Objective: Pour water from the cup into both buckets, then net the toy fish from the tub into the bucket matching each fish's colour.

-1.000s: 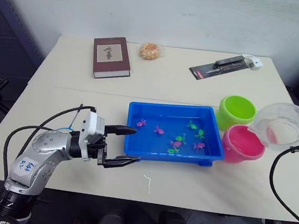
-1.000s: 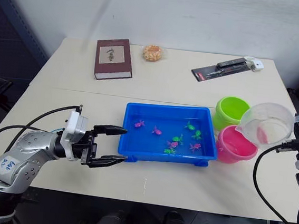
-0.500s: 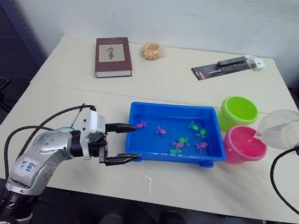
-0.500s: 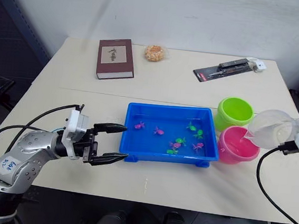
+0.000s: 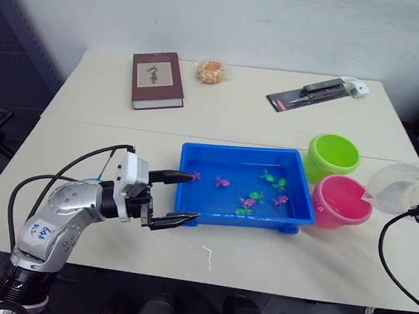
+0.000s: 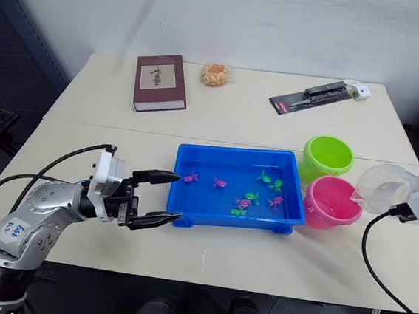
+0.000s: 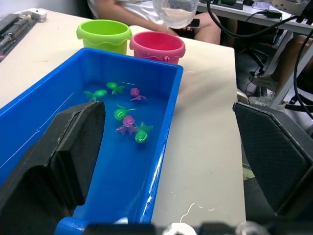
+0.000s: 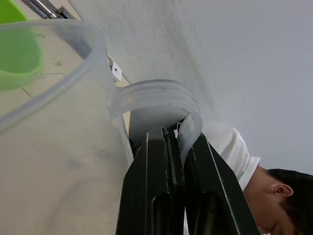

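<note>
Now the right gripper [image 8: 168, 147] pinches the cup [image 5: 402, 188] by its handle, tipped over the pink bucket [image 5: 341, 201]. Left gripper [image 5: 183, 197] hangs with jaws spread at the tub [image 5: 190, 200]

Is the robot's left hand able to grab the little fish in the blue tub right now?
Probably yes. The left gripper is open right at the tub's near end, one finger over the rim, with nothing between it and the fish. They are tiny and lie in water, though.

Your head stereo pair looks forward-down over table [image 5: 84, 152], both eyes sharing whole scene. Your left wrist camera sits low, close, facing along tub [image 7: 161, 142]. Right wrist camera faces roughly level, hard against cup [image 8: 58, 147].
</note>
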You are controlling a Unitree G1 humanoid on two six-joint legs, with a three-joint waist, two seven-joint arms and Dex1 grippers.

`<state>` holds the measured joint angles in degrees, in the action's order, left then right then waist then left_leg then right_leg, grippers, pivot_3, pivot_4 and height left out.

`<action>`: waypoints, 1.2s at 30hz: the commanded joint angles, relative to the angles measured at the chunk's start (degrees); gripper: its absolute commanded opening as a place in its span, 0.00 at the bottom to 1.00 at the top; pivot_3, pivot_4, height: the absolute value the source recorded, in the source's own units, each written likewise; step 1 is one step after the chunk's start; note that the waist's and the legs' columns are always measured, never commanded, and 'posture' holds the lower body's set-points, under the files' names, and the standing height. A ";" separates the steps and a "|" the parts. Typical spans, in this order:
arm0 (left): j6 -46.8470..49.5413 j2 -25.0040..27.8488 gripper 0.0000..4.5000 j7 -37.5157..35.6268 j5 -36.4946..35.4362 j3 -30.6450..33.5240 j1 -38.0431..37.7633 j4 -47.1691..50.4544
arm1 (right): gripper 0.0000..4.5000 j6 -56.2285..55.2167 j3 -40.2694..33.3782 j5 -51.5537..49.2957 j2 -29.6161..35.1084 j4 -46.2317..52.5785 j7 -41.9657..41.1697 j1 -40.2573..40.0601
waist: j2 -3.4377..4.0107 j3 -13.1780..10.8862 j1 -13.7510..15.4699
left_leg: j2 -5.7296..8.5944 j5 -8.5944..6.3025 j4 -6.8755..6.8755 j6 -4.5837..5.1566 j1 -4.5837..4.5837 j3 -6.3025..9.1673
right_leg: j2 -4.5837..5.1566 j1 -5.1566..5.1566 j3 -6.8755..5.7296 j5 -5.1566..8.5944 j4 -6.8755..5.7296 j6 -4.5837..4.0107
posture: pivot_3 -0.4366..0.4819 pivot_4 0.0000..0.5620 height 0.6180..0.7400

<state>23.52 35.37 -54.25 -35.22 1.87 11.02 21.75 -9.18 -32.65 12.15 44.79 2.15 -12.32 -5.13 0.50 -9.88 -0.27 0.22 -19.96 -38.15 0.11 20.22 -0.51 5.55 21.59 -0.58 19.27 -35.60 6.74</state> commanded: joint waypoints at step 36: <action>-3.35 -3.35 1.00 4.22 1.39 1.83 1.80 -1.07 | 0.01 16.82 -7.02 -15.67 -8.40 4.70 4.30 8.60 | -0.01 0.00 0.03 | -0.02 0.02 -0.05 0.00 0.02 0.02 | -0.02 0.00 -0.03 -0.01 -0.17 0.01 | 0.48 0.27 0.99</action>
<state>20.76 32.26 -50.43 -33.43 2.31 12.54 19.63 1.82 -35.11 1.70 36.21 2.96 -8.87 2.04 0.50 -9.88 -0.24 0.21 -19.95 -38.21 0.11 20.24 -0.48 5.54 21.59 -0.61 19.26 -35.79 6.75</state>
